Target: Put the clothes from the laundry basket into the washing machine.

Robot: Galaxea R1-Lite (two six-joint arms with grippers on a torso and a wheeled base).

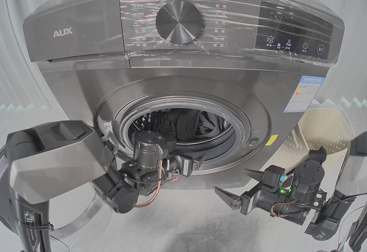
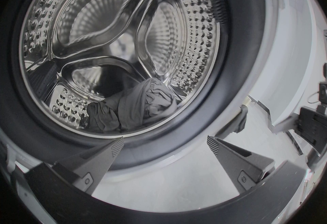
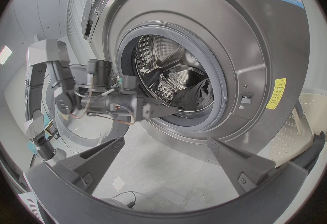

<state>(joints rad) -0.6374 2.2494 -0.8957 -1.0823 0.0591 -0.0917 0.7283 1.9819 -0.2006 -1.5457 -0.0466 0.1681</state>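
The washing machine point(image 1: 183, 73) stands with its round opening point(image 1: 183, 130) uncovered. Dark grey clothes point(image 1: 191, 124) lie heaped at the bottom of the steel drum point(image 2: 102, 30), seen up close as a crumpled bundle point(image 2: 136, 105). My left gripper point(image 2: 164, 144) hovers at the lower rim of the opening, open and with nothing between its fingers point(image 2: 112, 153). It is also in the head view point(image 1: 193, 161) and the right wrist view point(image 3: 163, 110). My right gripper point(image 1: 230, 180) hangs open and empty in front of the machine's lower right, beside the cream laundry basket point(image 1: 328, 130).
The machine's glass door point(image 1: 88, 218) is swung out to the left, under my left arm. The perforated basket point(image 3: 306, 119) stands close against the machine's right side. Pale tiled floor point(image 3: 163, 173) lies in front of the machine. Grey curtains hang behind.
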